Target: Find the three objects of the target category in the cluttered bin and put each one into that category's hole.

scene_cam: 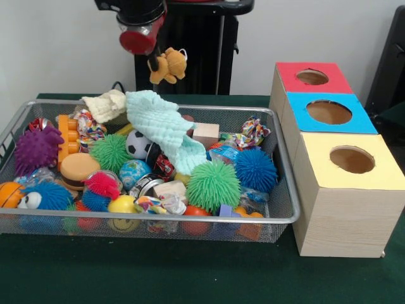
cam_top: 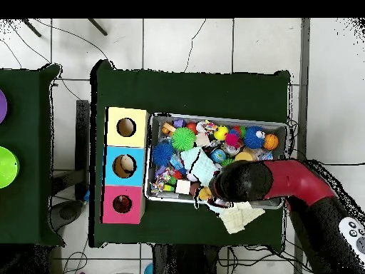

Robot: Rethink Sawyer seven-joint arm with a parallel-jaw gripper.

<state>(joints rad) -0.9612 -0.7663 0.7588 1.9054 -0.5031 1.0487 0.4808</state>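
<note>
At upper centre of the front view, the red-and-black gripper (scene_cam: pixel 154 58) is clamped on a small tan-orange plush bear (scene_cam: pixel 168 65), lifted above the silver wire-mesh bin (scene_cam: pixel 286 190); no writing is legible.

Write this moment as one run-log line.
phase: carrying | gripper: shut on tan bear, lifted above the bin's far rim | red hole: something dark and reddish inside | blue hole: pale object inside

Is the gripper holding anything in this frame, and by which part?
Yes: the red-tipped gripper holds a small tan-orange plush bear, lifted above the silver wire-mesh bin. The exact part gripped cannot be told.
</note>
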